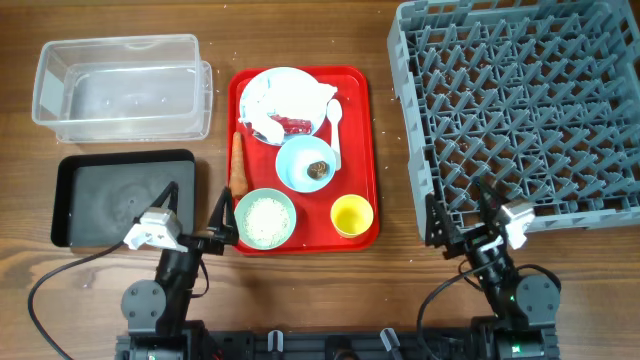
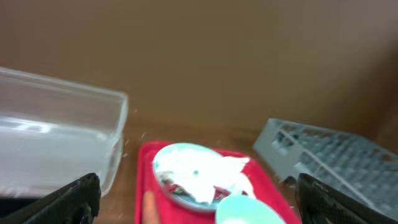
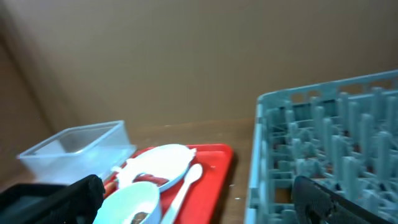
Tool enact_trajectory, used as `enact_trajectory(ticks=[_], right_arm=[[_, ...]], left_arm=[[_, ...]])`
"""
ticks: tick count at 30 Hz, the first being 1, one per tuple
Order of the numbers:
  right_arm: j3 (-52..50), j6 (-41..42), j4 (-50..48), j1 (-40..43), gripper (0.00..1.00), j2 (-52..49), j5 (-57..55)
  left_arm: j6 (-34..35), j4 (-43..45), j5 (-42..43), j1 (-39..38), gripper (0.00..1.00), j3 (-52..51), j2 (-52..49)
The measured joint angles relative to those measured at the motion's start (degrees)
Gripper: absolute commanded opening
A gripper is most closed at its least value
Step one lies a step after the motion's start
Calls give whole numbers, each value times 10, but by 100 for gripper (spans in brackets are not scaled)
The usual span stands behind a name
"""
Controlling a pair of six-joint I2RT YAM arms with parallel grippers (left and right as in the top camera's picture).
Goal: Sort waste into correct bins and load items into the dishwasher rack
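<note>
A red tray (image 1: 355, 150) holds a pale-blue plate (image 1: 272, 88) with crumpled white tissue (image 1: 295, 97) and a red wrapper (image 1: 296, 125). A white spoon (image 1: 335, 130), a light-blue bowl (image 1: 300, 170) with a brown lump (image 1: 318, 168), a pale-green bowl (image 1: 266, 218) of rice and a yellow cup (image 1: 352, 215) are also on it. The carrot (image 1: 238, 165) lies at its left edge. The clear tub (image 1: 120, 85) and black tray (image 1: 110, 200) are left, the grey rack (image 1: 520, 110) right. My left gripper (image 1: 196, 208) and right gripper (image 1: 460, 210) are open and empty near the front.
The left wrist view shows the tub (image 2: 56, 143), plate (image 2: 171, 183) and rack (image 2: 329, 155) ahead between open fingers (image 2: 202, 205). The right wrist view shows the blue bowl (image 3: 130, 202), spoon (image 3: 183, 183) and rack (image 3: 336, 137). Cables trail at the table front.
</note>
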State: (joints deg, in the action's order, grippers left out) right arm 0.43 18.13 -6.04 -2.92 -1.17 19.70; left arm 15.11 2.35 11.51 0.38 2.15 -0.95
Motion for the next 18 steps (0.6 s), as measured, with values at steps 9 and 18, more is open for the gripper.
enact_trajectory(ticks=[9,18], right_arm=[[149,-46,1,0,100,-67,78],[535,-137,351,0,100,-384,116]], left_arm=[[-2,-152,86,0,100,211,-79],[-58,-490,110,0,100,631,-448]])
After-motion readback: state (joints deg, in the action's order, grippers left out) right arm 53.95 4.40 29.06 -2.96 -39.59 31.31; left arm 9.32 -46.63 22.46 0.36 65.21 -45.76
